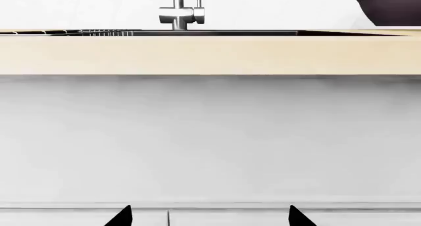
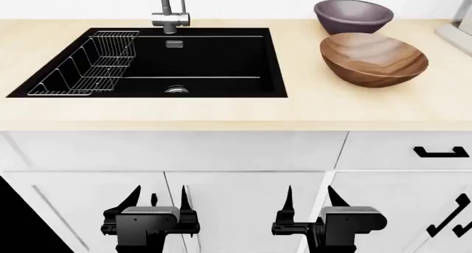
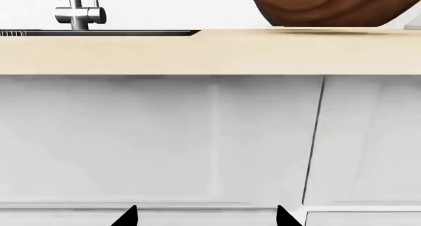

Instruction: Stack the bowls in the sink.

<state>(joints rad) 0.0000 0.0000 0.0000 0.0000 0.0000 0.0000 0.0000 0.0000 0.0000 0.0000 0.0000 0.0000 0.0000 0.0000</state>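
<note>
- Left wrist view: the camera faces the cabinet front, and the countertop edge runs straight across above. The faucet rises behind it, and a dark sliver of the purple-grey bowl peeks in at the corner, up on the counter and well off to the robot's right. The left gripper shows only two black fingertips, spread apart, nothing between them.
- Head view: both bowls sit on the counter to the right of the sink, none in the basin yet. The wooden bowl is nearer the robot, the purple-grey one just behind it. The right gripper hangs low before the cabinet doors, clearly the closer arm to both bowls; the left gripper sits below the sink. Both released, both empty.
- Right wrist view: the wooden bowl looms above the counter edge, up and ahead of the right gripper, whose fingertips stand parted, touching nothing.
</note>
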